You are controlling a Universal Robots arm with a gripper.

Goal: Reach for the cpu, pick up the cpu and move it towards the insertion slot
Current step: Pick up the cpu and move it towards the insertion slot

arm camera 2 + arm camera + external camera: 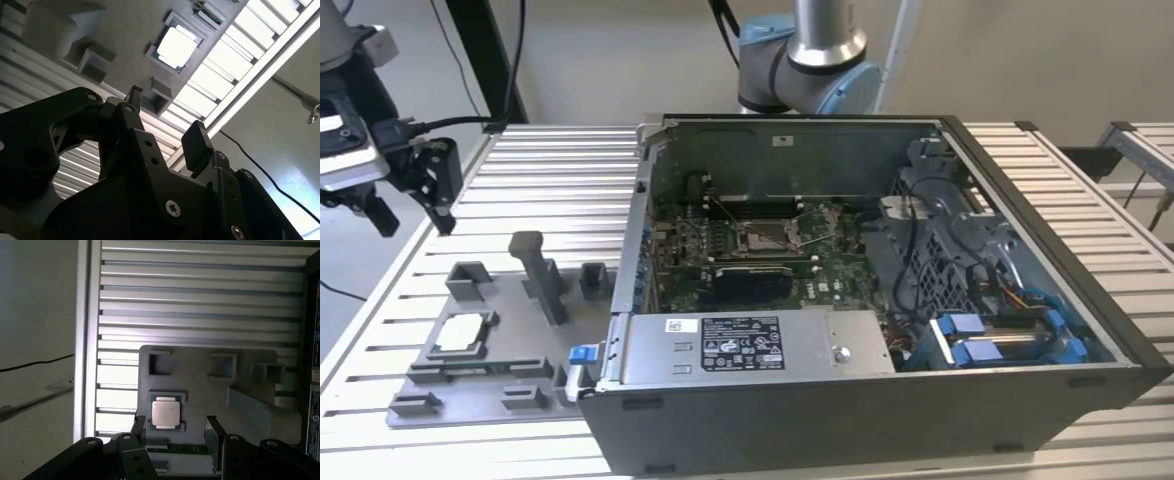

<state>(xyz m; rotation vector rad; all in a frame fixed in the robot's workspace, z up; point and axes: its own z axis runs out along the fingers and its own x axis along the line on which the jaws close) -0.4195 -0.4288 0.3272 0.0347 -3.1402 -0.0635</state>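
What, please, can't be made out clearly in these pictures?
insertion slot: contacts and lever position too small, exterior view.
cpu: top washed out by glare, second wrist view.
grey tray: near edge hidden behind the gripper, first wrist view.

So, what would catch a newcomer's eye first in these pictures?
The open grey computer case with its green motherboard and shiny metal-framed square socket dominates the exterior view's right. On that view's left, a small silvery square chip lies in a grey plastic tray, and the black gripper hangs near it, fingers open and empty.
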